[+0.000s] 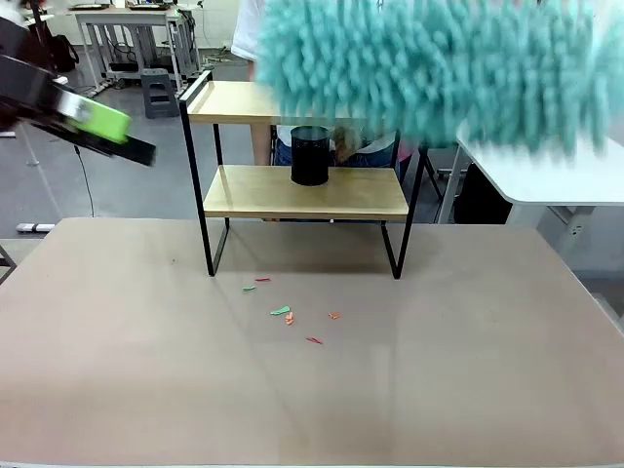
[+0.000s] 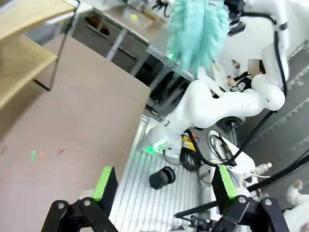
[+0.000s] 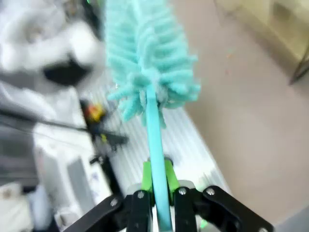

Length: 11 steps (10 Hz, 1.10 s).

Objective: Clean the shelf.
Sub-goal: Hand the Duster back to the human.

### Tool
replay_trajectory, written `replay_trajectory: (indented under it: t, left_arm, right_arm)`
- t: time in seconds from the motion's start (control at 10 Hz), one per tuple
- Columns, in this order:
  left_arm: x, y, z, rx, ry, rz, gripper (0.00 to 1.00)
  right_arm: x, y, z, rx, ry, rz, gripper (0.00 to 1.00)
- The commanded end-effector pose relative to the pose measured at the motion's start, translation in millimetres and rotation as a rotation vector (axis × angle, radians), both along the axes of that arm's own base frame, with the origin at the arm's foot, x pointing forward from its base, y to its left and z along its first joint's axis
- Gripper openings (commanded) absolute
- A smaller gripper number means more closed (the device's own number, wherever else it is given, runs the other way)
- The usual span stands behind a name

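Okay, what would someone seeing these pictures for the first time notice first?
A big fluffy teal duster blurs across the top right of the front view, its handle clamped in the right end effector. Beyond it stands the shelf, a black cup on its lower board. Small coloured scraps lie on the table in front of the shelf.

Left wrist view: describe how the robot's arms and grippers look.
The left gripper has a black linkage frame with silver bolts and two fingers faced with bright green pads. The right arm is glossy white with rounded joints and black cables looping along it. The right gripper matches: black, bolted, green pads.
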State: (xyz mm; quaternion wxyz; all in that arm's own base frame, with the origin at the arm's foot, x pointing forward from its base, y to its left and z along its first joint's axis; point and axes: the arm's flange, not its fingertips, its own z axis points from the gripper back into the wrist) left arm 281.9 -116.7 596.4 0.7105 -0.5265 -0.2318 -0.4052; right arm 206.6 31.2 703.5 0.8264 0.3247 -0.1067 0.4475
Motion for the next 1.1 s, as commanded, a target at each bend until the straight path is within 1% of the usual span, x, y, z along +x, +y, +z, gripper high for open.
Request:
replay_trajectory:
  t: [0.0,0.1,0.2,0.3,0.4,0.5,0.6,0.8,0.9,1.0]
  left_arm:
    - [-7,21,12,0.002,-0.037,0.045,1.00]
    - [-7,21,12,0.002,-0.037,0.045,1.00]
    - [-7,21,12,0.002,-0.037,0.045,1.00]
    - [2,6,1,-0.001,-0.004,0.018,1.00]
    - [8,-4,-1,-0.013,0.000,-0.022,1.00]
    - [19,-17,1,-0.018,-0.005,-0.044,1.00]
    - [26,-29,3,0.006,-0.033,-0.054,1.00]
    - [34,-64,1,0.022,-0.014,-0.147,1.00]
    - [34,-82,-6,0.027,0.001,-0.197,1.00]
    - [29,-95,-11,0.024,0.024,-0.232,1.00]
  right_arm:
    - [2,-35,-22,-0.208,-0.001,-0.062,0.12]
    - [0,0,0,0.000,0.000,0.000,0.12]
    - [5,-11,-20,-0.120,0.050,-0.006,0.12]
    - [21,0,-26,-0.148,0.116,0.077,0.12]
    - [39,14,-27,-0.157,0.148,0.171,0.12]
    - [49,22,-25,-0.167,0.163,0.226,0.12]
    - [55,31,-20,-0.177,0.156,0.254,0.12]
    - [68,50,-18,-0.198,0.173,0.313,0.12]
    - [78,60,-21,-0.199,0.188,0.331,0.12]
    - [86,67,-23,-0.171,0.181,0.329,0.12]
